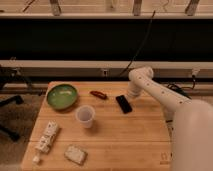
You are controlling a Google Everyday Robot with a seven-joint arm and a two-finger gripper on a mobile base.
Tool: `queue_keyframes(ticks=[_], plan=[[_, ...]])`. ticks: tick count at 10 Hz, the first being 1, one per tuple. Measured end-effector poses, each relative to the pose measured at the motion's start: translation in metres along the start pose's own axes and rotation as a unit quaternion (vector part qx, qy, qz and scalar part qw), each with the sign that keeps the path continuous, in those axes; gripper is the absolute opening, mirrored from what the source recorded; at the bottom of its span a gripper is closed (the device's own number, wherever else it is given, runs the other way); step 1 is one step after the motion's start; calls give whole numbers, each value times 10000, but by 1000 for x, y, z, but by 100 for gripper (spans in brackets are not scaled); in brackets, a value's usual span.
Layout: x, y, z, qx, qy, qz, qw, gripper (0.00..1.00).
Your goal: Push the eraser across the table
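Gripper is hanging at the end of the white arm, low over the far right part of the wooden table; whether it is open or closed I cannot tell.

Nearest the front edge, left of centre, a pale rectangular block is lying flat, which I am taking to be the eraser. It is probably light and fairly stiff, so it should be sliding readily on the wood, though it may be turning if pushed off centre. No grasp is needed; contact is best made low against one long side. It is sitting well apart from the gripper, forward and to the left of it.

Just left of the eraser a long white power strip is lying at an angle. Farther back, a clear cup is standing roughly between eraser and gripper. Beyond it, a green bowl and a small red object are resting near the far edge.
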Motion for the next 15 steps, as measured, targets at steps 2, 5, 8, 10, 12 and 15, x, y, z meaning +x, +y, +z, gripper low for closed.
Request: queue_keyframes(ticks=[2,5,8,10,12,15], plan=[[-16,3,2,-55,-23,-99,9999,2],[-17,2,1,-57,-24,-103,9999,2],[-37,9,3,-138,-51,-265,9995,2],[-41,10,3,-135,-67,-315,9994,2],[-44,14,2,-179,-70,-384,9991,2],[-69,16,4,-245,-83,-543,9982,2]])
